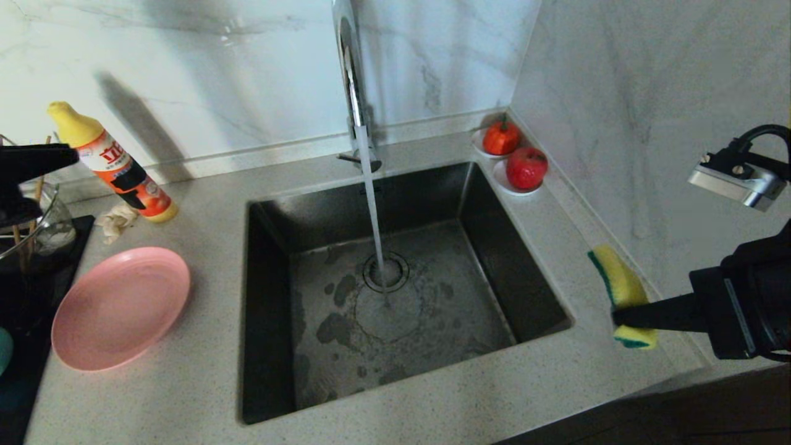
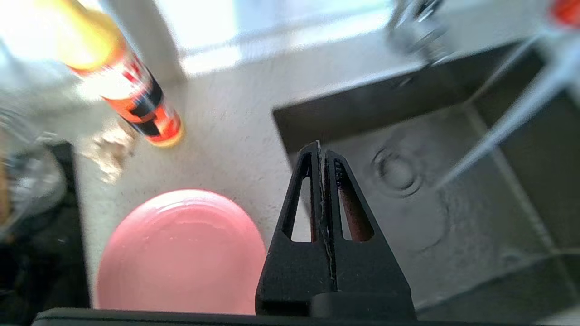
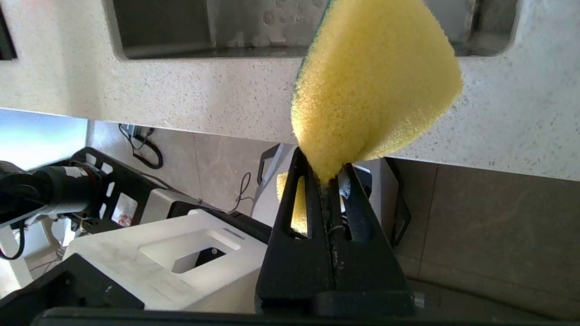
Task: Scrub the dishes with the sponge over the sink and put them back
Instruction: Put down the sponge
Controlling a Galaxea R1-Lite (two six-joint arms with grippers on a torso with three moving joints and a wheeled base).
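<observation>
Head view: right gripper point(image 1: 618, 317) clamped on the sponge point(image 1: 621, 285), held above the counter just right of the sink point(image 1: 272, 395), not over the basin. Sponge is yellow foam with a thin dark green layer on one face, pinched at its lower part so the foam bulges (right wrist view shows this plainly point(image 3: 371, 81)). Left gripper point(image 2: 322, 151) has fingers pressed together, nothing held, up over the counter's left side. Pink plate point(image 1: 120, 307) is glossy, wide, shallow, lying flat on the counter left of the sink, beside a black mat point(image 1: 25, 346). Chopsticks point(image 1: 38, 185) stand in a glass container point(image 1: 43, 222) at far left. Sink is dark steel, wet floor, round drain strainer point(image 1: 386, 272); faucet point(image 1: 352, 80) running, stream landing just in front of the drain. Detergent bottle point(image 1: 114, 164) behind the plate.
</observation>
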